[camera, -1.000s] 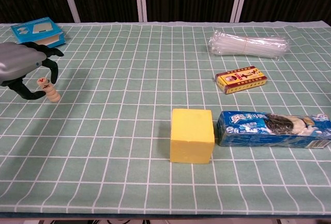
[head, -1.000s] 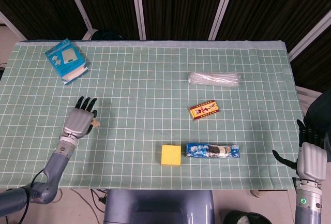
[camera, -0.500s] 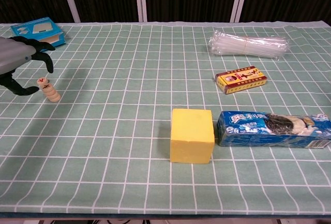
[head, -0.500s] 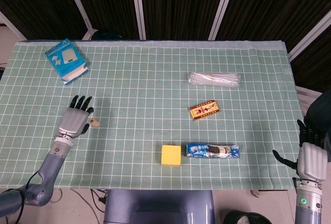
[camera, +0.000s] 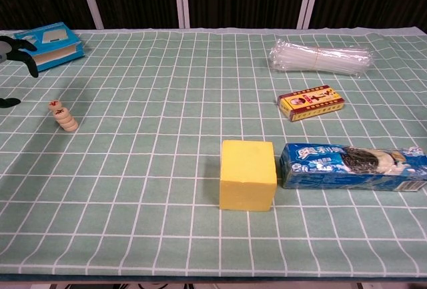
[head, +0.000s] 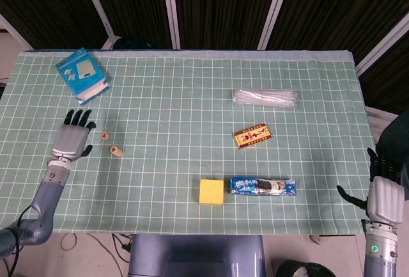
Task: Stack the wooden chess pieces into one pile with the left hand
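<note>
Dark slatted wall panels (head: 217,5) behind green checked tablecloth (head: 192,91).

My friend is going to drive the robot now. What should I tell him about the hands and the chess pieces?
Left hand: open, holds nothing, apart from the pile.
Right hand: open, holds nothing, off the table's right edge.
Chess pieces: one loose piece and one pile near the table's left side; it looks a bit tilted in the chest view.
Done: the pieces seem stacked, except one loose piece beside the pile.
Left: stacking the loose piece on the pile.
</note>
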`<state>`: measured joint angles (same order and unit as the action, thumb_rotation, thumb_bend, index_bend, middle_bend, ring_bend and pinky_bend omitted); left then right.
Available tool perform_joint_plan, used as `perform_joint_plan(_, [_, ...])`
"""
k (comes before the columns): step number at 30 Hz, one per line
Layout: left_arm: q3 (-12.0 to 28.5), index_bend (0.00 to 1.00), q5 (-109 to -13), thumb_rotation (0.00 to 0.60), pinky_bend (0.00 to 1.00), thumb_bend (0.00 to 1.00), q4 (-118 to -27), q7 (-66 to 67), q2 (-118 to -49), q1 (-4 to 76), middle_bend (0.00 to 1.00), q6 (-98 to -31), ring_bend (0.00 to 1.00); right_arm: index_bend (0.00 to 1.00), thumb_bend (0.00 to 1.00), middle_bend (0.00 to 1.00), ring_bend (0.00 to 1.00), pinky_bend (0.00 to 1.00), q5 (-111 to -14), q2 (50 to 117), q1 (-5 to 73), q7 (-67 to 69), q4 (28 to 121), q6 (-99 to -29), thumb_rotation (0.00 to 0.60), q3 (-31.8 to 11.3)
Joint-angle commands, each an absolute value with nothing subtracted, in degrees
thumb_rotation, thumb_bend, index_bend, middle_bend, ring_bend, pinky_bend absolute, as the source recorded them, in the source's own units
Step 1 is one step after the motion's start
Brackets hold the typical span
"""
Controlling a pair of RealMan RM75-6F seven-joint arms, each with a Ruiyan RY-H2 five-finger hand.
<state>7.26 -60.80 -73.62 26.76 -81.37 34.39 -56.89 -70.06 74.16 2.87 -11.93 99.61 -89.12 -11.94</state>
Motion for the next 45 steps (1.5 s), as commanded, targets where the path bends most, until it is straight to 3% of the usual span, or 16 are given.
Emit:
perform_joint_plan(1, [8.3, 0.31, -59.2, 0.600, 0.00, 0.27, -70.8, 27.0, -82.7, 36.2, 0.04, -54.4, 0.00, 0.02, 0.23, 0.01, 0.00, 0.00, -69.9, 74.2, 2.9, -12.0, 99.7, -89.1, 0.600, -12.0])
perform_joint_plan(26, [7.9, 0.38, -57.9, 0.600, 0.00, 0.29, -59.8, 26.0, -90.3, 39.4, 0.04, -49.1, 0.00, 0.02, 0.23, 0.01, 0.00, 0.00, -69.1, 74.3, 2.8, -12.2, 99.7, -89.2, 0.600, -12.3])
perform_joint_plan(45, [7.7, 0.43, -58.0, 0.600, 0.00, 0.30, -59.4, 28.3, -92.0, 39.8, 0.05, -49.7, 0.00, 0.02, 0.23, 0.01, 0.00, 0.00, -68.4, 74.2, 2.8, -11.8, 100.1, -88.7, 0.600, -12.4])
